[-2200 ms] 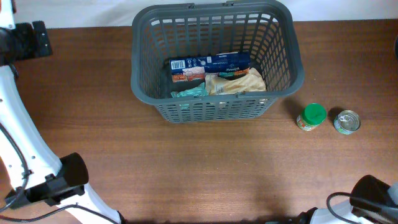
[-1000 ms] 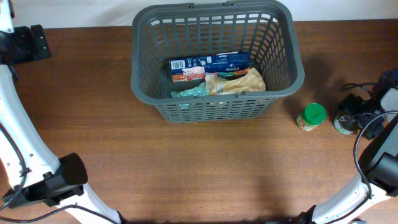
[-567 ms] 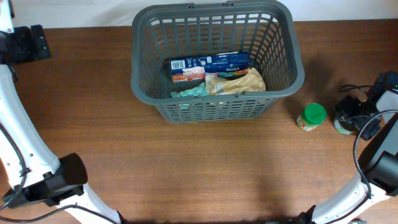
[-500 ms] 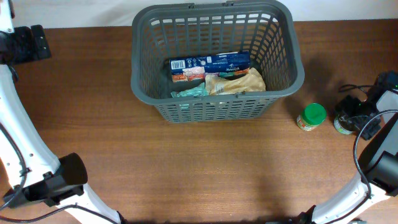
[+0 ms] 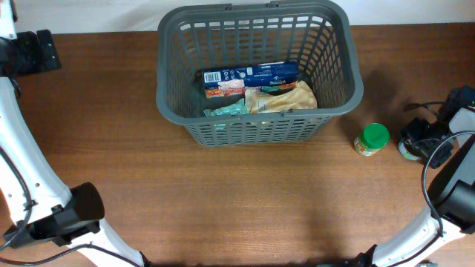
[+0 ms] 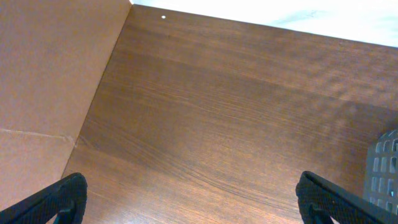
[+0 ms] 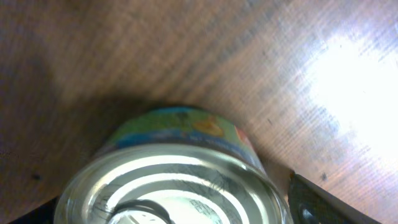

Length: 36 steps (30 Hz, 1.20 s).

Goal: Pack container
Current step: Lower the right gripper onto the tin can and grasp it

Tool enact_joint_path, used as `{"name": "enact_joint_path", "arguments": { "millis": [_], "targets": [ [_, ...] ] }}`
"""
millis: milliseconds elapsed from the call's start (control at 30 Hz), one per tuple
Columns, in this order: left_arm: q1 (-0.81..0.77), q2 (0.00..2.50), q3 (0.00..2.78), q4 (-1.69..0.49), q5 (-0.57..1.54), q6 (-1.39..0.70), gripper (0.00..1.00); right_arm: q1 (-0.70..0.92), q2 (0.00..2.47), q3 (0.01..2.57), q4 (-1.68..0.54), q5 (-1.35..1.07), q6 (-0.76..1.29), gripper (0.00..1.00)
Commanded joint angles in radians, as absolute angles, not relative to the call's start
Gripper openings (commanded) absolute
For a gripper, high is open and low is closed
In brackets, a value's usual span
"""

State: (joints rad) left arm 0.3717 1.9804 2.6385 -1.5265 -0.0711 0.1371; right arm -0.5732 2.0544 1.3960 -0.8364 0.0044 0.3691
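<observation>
The container (image 5: 256, 120) is a large dark grey slotted basket at the back middle of the table. It holds a blue box (image 5: 251, 76), a tan bag (image 5: 282, 98) and a teal packet (image 5: 226, 110). My right gripper (image 5: 417, 141) is down over the small tin can (image 5: 405, 150) at the far right. In the right wrist view the can (image 7: 180, 174) stands on the table between my open fingers (image 7: 180, 210). My left gripper (image 5: 31, 50) is open and empty at the far left back corner (image 6: 193, 205).
A small green-lidded jar (image 5: 371, 139) stands just left of the can, between it and the basket. A corner of the basket (image 6: 384, 168) shows at the right edge of the left wrist view. The table's left edge (image 6: 102, 81) runs beside the left gripper.
The right arm came in from the lower right and lowered its gripper over the tin can. In the last half second it barely moved. The left arm and the basket stayed still.
</observation>
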Motion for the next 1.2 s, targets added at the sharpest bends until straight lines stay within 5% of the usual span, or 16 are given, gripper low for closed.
{"name": "enact_joint_path", "arguments": {
  "millis": [0,433,833,1167],
  "targets": [
    [0.376,1.986,2.635,-1.528,-0.068,0.128,0.99,-0.567,2.053,1.384,-0.848,0.062,0.406,0.88],
    [0.376,1.986,2.635,-1.528,-0.068,0.128,0.99,-0.567,2.053,1.384,-0.818,0.080,0.406,0.91],
    [0.376,1.986,2.635,-1.527,-0.068,0.128,0.99,-0.506,2.053,1.384,-0.819,0.080,0.410,0.69],
    [0.376,1.986,2.635,-1.528,-0.068,0.128,0.99,-0.491,2.053,1.384,-0.823,0.080,0.410,0.63]
  ]
}}
